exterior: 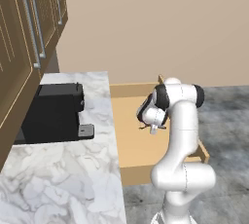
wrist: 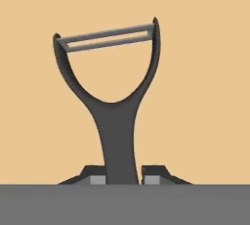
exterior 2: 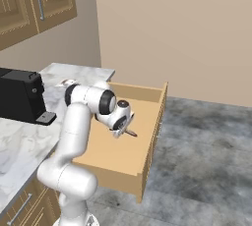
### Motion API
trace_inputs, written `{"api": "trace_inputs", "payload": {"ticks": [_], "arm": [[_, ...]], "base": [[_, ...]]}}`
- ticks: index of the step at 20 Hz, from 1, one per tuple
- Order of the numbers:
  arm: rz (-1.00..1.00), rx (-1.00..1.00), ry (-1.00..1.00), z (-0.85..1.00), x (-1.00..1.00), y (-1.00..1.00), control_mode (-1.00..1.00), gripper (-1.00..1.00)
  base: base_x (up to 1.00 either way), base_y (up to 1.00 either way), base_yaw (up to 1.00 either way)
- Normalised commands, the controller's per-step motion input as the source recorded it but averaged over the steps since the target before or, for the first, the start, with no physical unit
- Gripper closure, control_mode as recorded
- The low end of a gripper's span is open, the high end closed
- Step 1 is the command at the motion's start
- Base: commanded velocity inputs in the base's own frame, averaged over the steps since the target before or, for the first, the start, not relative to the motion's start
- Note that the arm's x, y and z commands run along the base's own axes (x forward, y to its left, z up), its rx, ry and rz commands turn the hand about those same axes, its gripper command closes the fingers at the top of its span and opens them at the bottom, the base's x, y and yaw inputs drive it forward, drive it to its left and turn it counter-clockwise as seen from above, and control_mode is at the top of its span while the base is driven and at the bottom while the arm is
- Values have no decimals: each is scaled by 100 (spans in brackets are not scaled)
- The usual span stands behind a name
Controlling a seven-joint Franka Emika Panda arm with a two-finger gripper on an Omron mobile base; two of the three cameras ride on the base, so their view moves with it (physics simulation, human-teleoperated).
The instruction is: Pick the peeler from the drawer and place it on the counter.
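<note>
While the gripper point(wrist: 119, 179) hangs over the open drawer point(exterior 2: 152, 122), its fingers point(wrist: 97, 179) pinch the handle of the peeler point(wrist: 114, 116), whose forked head lies above the tan bottom, right of the counter point(exterior: 92, 121).

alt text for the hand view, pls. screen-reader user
A dark grey Y-shaped peeler stands up the middle of the picture, its handle pinched between the two dark fingers at the bottom and its forked head with the blade bar at the top. Behind it lies the flat tan bottom of the drawer.
</note>
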Motion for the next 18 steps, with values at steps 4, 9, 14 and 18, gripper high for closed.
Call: {"api": "trace_inputs", "payload": {"ticks": [4,9,14,18], "arm": [[5,0,-21,100,0,14,-100,100],[11,-2,-17,100,-1,22,-100,100],[24,-19,-10,100,-27,51,-100,100],[39,-17,-6,100,-52,52,-100,100]], "base": [[0,0,0],[0,0,0],[0,0,0],[0,0,0]]}}
